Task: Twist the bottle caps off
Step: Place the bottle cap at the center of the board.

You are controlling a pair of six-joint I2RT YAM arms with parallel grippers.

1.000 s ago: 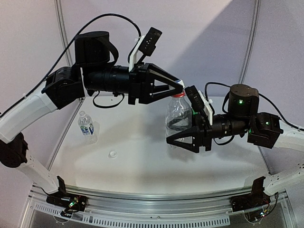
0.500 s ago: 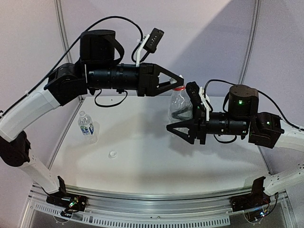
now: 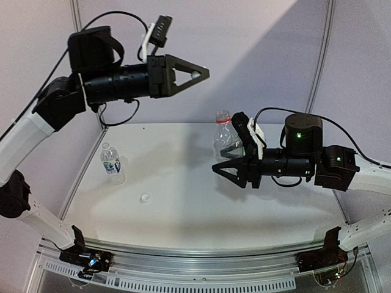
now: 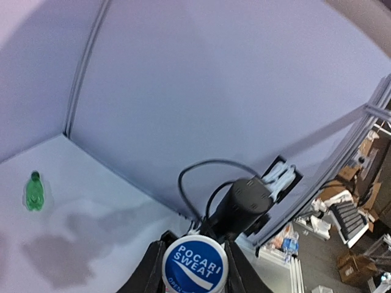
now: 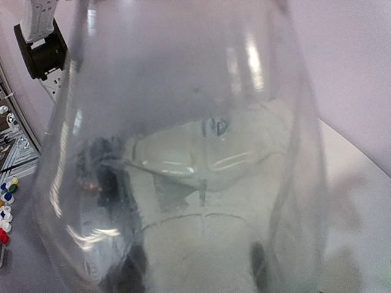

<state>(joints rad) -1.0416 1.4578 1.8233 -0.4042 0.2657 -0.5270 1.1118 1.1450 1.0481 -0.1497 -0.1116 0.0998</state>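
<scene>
One white bottle cap (image 4: pixel 195 264), its top printed blue, is pinched between the fingertips of the left gripper (image 3: pixel 194 74), raised high above the table (image 3: pixel 183 213). A second white cap (image 3: pixel 145 198) lies loose near the front, making two caps countable, since the other bottle tops are too small to read. The right gripper (image 3: pixel 223 157) clamps the unlabelled clear bottle (image 3: pixel 221 137) at mid-table, its fingers only dark blurs through the plastic in the wrist view; the labelled bottle (image 3: pixel 112 163) standing at the left and the green bottle (image 4: pixel 35 191), seen only from the left wrist, make three.
</scene>
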